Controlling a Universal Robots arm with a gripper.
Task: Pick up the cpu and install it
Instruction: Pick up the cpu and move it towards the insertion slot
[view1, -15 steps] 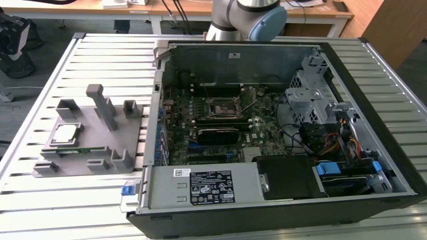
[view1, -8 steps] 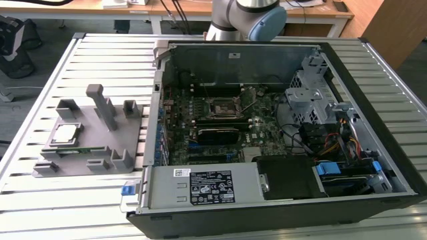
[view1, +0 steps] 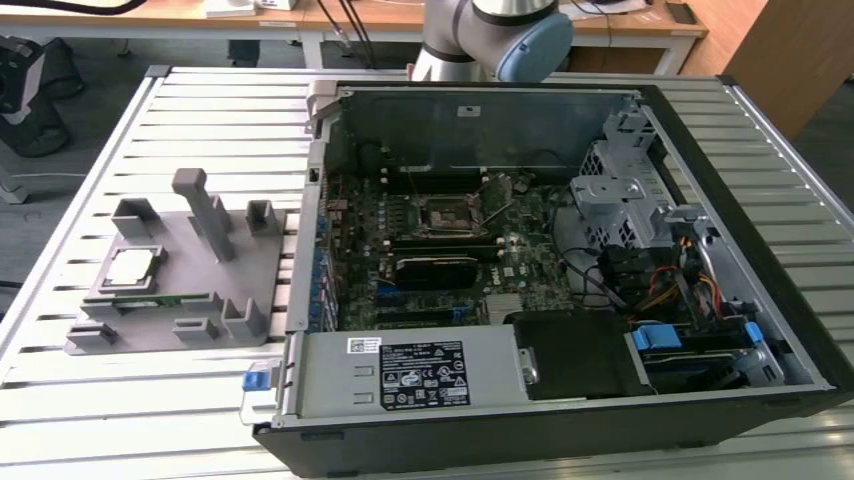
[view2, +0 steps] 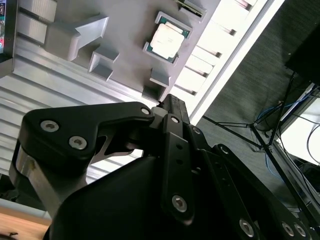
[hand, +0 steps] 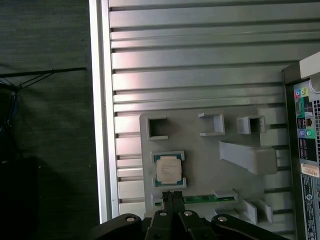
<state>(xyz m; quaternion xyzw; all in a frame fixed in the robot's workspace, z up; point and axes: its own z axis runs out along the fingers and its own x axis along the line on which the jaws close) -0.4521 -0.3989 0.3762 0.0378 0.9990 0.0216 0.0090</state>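
On the exterior view's left, a grey fixture (view1: 187, 312) sits on the slatted table (view1: 80, 410), w/ several upright posts and small pockets moulded into it. The cpu (view1: 134, 268) lies flat in a square recess near the fixture's outer side, silvery top facing up, w/ nothing touching it. Just beside it on the fixture a narrow green strip (view1: 171, 299) lies in its slot. Moving across, the open PC case (view1: 534, 445) takes up the middle and the exterior view's right. It lies on its side w/ the board exposed. The dark square socket (view1: 441, 212) w/ its metal frame is roughly mid-board, well apart from the cpu. Further right are a metal drive cage (view1: 617, 180) and a bundle of cables (view1: 667, 285). Behind the case the arm (view1: 487, 40) rises at the back of the table. In both wrist views the gripper (hand: 172, 196) looks down on the fixture. Its two fingers are pressed together tip to tip w/ nothing between them. In the first wrist view the tips line up w/ the end of the strip (hand: 210, 199), and the cpu (hand: 167, 169) sits just past them, inside its frame. In the second wrist view the gripper (view2: 170, 102) is in the foreground. The cpu (view2: 167, 40) is beyond it on the fixture (view2: 125, 30). How high the tips are above the fixture I can't tell.
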